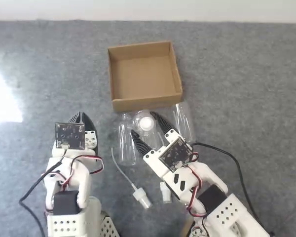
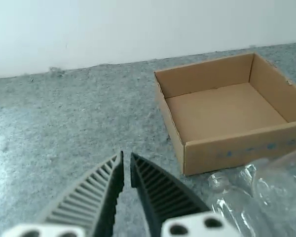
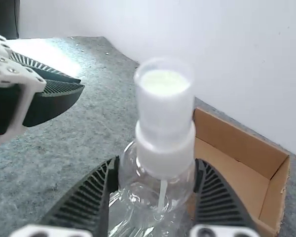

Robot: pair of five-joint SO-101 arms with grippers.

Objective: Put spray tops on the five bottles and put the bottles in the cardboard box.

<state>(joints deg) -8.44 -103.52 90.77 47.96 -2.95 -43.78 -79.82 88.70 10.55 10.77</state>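
Observation:
A clear bottle (image 3: 158,187) with a white spray top (image 3: 165,106) stands upright between the fingers of my right gripper (image 3: 157,170), which is shut on its shoulders. From above, that bottle (image 1: 147,123) and my right gripper (image 1: 144,124) are just in front of the near wall of the open cardboard box (image 1: 144,74). The box holds nothing. Two more clear bottles without tops lie flat, one to the left (image 1: 126,140) and one to the right (image 1: 184,121). My left gripper (image 1: 84,118) is shut and holds nothing, over bare table left of the bottles; its fingertips (image 2: 127,163) nearly touch.
Two loose spray tops lie near the arms' bases, one with a long curved tube (image 1: 140,197) and one shorter (image 1: 165,192). Grey carpet-like table (image 1: 246,74) spreads on both sides of the box. A black cable (image 1: 232,158) runs beside the right arm.

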